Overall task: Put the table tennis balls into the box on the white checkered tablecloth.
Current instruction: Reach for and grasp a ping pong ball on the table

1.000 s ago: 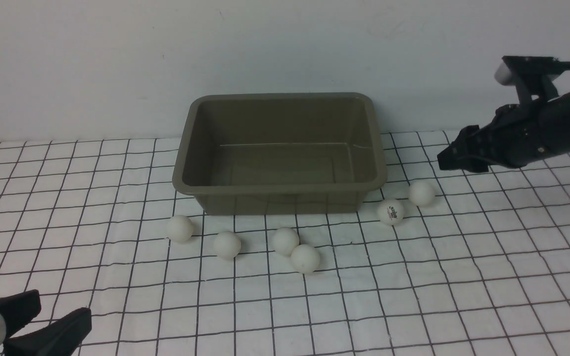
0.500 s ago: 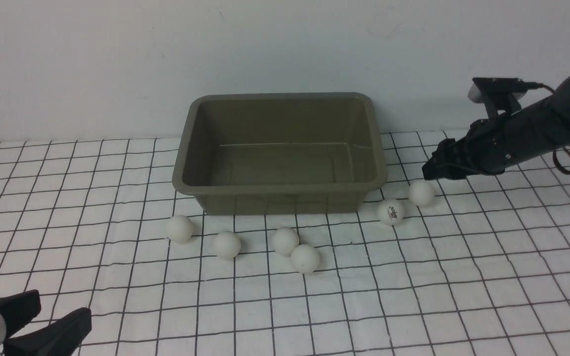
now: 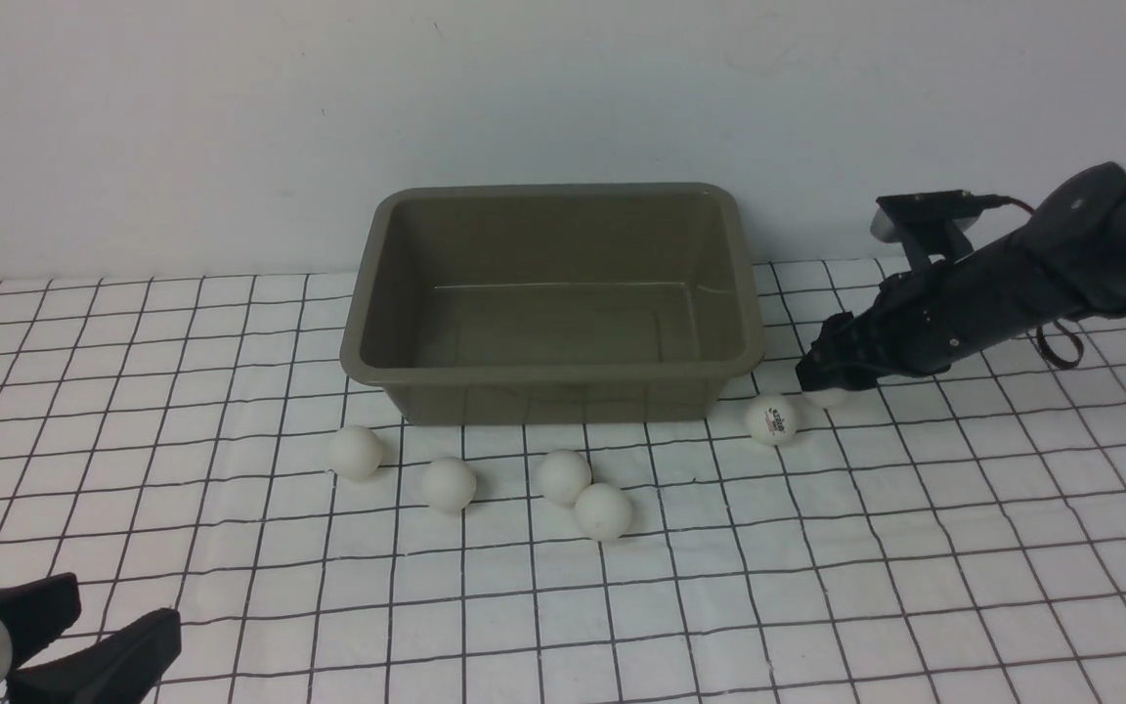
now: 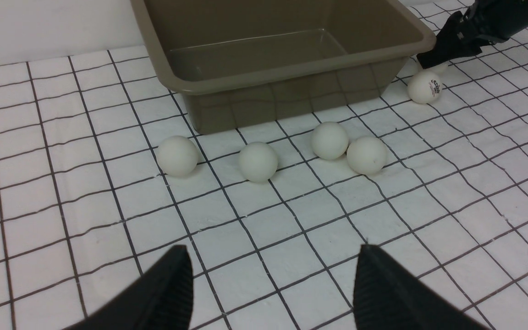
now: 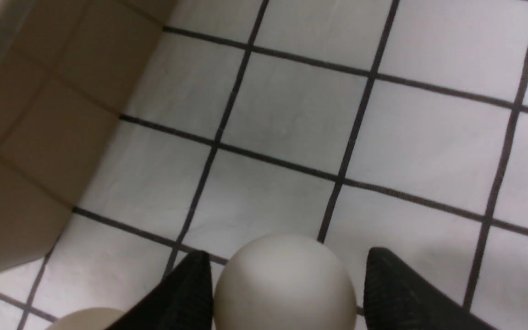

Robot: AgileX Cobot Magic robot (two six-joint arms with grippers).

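One ball (image 5: 284, 288) between the right tool's (image 5: 287, 255) jaws, half hidden in front view.

The front camera is looking forward across the white checkered tablecloth (image 3: 915, 587). The left wrist camera is looking low from its near left corner, sharing the box (image 3: 553, 401) and table tennis balls (image 3: 449, 484). The right wrist camera is looking down closely beside the box's right end.

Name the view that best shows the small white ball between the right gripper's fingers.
Right wrist view: the small white ball sits large between the right gripper's fingers. Front and left wrist views show only a sliver.
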